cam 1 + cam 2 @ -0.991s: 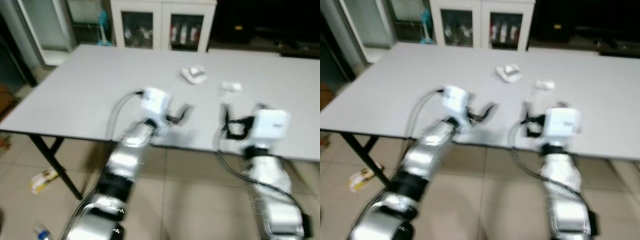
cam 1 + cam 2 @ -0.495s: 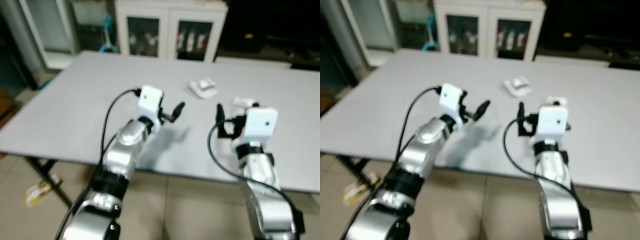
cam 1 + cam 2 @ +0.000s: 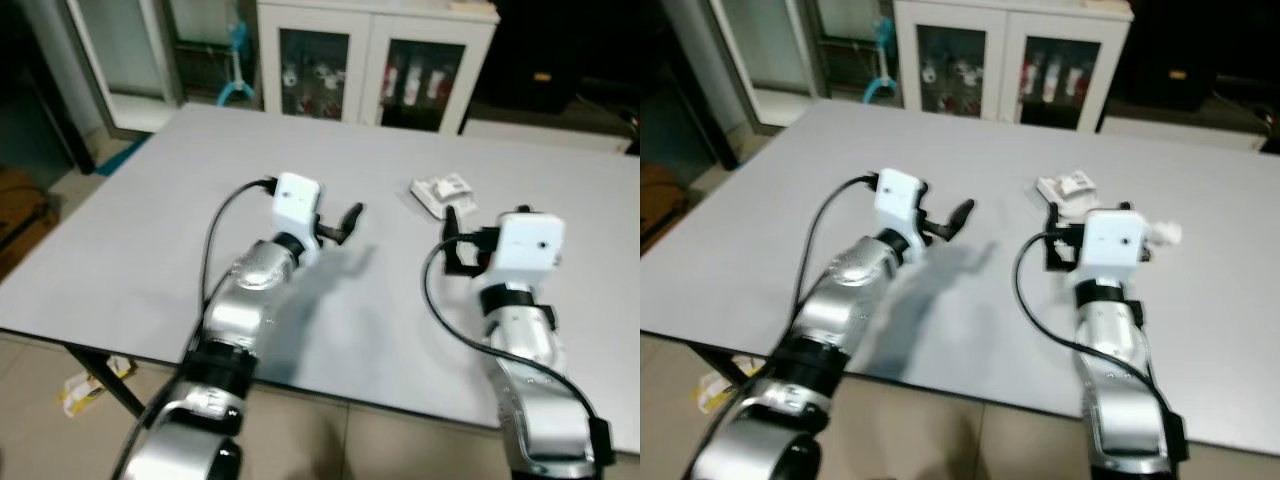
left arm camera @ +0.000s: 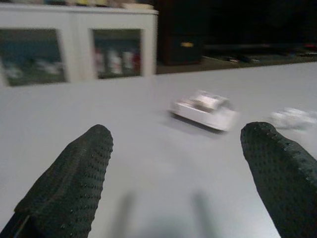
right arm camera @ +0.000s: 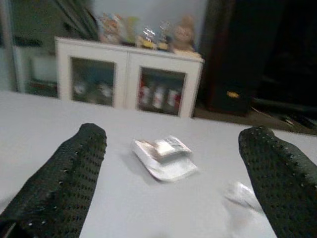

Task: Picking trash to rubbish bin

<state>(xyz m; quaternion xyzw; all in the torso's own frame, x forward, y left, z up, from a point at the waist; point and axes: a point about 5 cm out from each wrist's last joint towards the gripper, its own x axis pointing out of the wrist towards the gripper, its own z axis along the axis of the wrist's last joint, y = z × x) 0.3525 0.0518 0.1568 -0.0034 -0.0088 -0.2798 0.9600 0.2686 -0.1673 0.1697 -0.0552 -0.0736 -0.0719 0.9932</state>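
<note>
Seen from the robot's head, the grey surface point(image 3: 150, 220) now fills more of the frame than a second ago and the blur has gone: the robot has closed in on it, and both arms reach further out over the top. On the floor at the near left, under the surface's edge, a scrap of litter point(image 3: 85, 385) lies untouched. The left hand point(image 3: 345, 218) hovers over the middle of the surface, fingers spread wide and empty. Just beyond and to its right, the crumpled white wrapper point(image 3: 443, 192) sits toward the far side; the right hand point(image 3: 452, 238), also wide open and holding nothing, has come up just short of it. A smaller white scrap point(image 3: 1167, 232) lies just right of that wrist. The wrapper still lies on the surface beyond the right hand's raised fingers point(image 5: 69, 173), and the robot is still moving along the table. No bin is yet visible.
</note>
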